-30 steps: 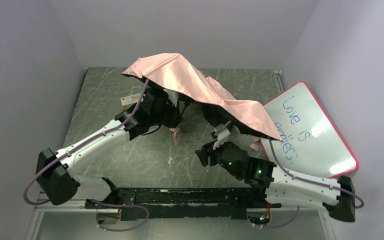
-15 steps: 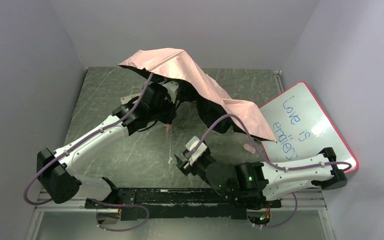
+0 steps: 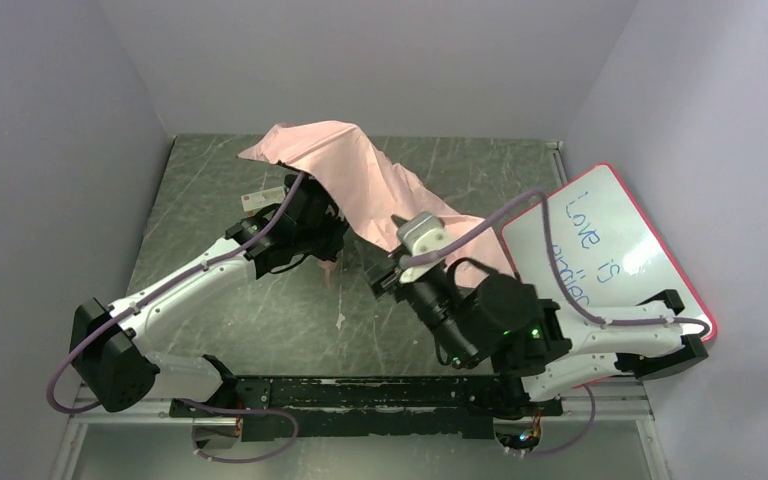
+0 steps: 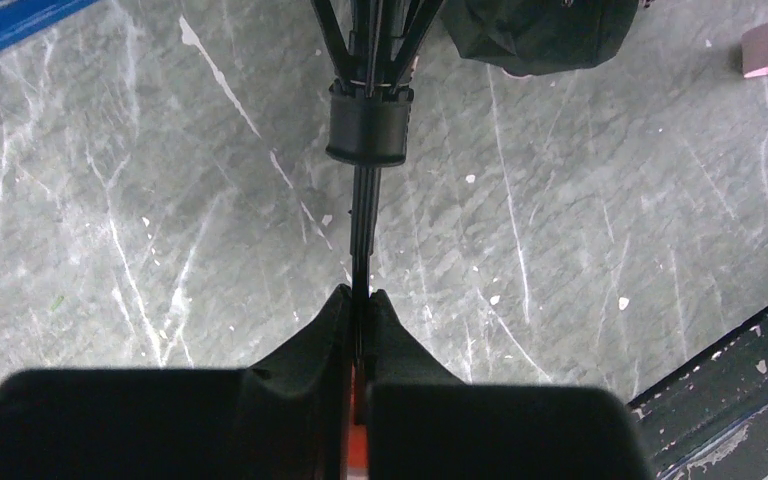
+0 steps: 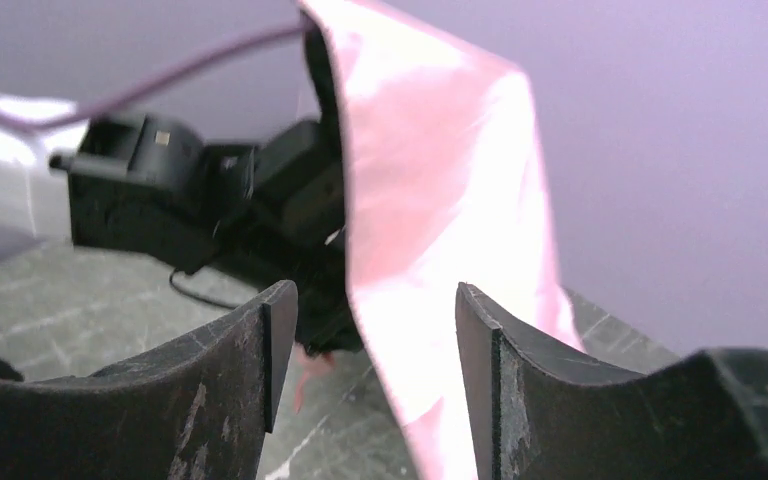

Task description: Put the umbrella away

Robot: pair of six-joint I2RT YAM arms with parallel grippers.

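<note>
The left gripper (image 4: 360, 300) pinches the umbrella's (image 3: 360, 180) thin black shaft (image 4: 363, 230) above the scratched grey table (image 4: 580, 220). The right gripper (image 5: 372, 300) stands spread, with the limp, creased pink canopy (image 5: 430, 200) at its 12 o'clock.

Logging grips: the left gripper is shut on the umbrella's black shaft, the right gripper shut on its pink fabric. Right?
No: the right gripper is open, as the right wrist view shows. The left gripper is shut on the black shaft of the umbrella.
</note>
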